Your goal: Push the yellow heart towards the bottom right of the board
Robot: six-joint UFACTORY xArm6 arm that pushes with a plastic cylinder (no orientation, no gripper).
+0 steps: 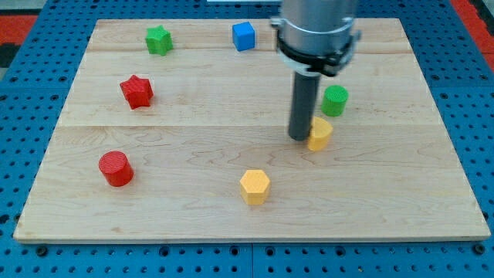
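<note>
camera view: single view, wooden board [231, 208] on blue pegboard table [23, 93]
my tip [299, 137]: lower end of dark rod, down on board, right of centre
gripper state: none fitted, plain rod, nothing held
yellow heart [319, 133]: touching tip on its right side, partly hidden by rod, shape hard to confirm
green cylinder [335, 100]: just up-right of tip, near heart, apart from it
yellow hexagon [255, 186]: below-left of tip, toward view's bottom
blue cube [243, 36]: above-left of tip, near board's top edge
green star [159, 40]: far up-left of tip
red star [137, 91]: well left of tip, slightly higher
red cylinder [116, 168]: well left of tip, lower
</note>
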